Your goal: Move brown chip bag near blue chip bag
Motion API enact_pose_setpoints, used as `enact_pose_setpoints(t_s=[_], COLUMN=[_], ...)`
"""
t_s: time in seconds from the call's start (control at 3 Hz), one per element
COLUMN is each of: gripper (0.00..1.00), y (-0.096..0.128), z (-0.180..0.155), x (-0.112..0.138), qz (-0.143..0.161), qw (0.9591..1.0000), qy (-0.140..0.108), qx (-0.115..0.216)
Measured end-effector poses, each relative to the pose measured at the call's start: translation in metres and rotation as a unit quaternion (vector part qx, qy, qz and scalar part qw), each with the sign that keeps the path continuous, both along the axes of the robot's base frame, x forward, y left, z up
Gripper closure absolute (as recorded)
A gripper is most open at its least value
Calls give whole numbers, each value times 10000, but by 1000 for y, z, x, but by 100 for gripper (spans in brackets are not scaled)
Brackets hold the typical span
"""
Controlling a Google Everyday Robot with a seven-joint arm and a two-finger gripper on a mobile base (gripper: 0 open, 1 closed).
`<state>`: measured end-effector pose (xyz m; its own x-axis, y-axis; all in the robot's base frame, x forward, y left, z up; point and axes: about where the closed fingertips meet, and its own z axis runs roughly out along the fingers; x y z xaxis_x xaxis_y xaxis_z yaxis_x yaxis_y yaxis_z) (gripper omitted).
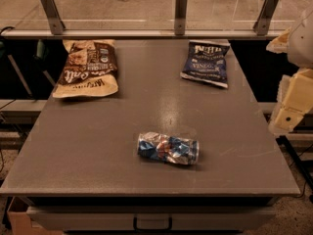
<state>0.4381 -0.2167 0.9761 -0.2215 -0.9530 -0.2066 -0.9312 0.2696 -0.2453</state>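
The brown chip bag (86, 68) lies flat at the far left of the grey table (146, 175); it is dark brown and tan with white script lettering. The blue chip bag (206, 62) lies flat at the far right, navy with white block lettering and a pale strip on its near edge. The two bags are well apart, with bare table between them. My gripper (292, 106) is a pale blocky shape at the right edge of the view, beyond the table's right side and away from both bags. It holds nothing that I can see.
A shiny silver-blue-orange wrinkled drink can lies in the middle of the table, nearer the front. A rail with metal posts (181, 11) runs along the table's far edge. A drawer handle (152, 224) shows below the front edge.
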Motion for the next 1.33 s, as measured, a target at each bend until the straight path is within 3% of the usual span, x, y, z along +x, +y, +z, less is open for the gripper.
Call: enact_pose_setpoints(t_s=[0.33, 0.67, 1.0, 1.33], gripper=[0, 0, 0, 0], y=[0, 8, 53, 115], z=[0, -2, -9, -11], x=[0, 15, 65, 123], qz=[2, 228, 782, 1258], qw=[10000, 9996, 9945, 9844], qy=[-2, -112, -334, -561], qx=[2, 150, 612, 1098])
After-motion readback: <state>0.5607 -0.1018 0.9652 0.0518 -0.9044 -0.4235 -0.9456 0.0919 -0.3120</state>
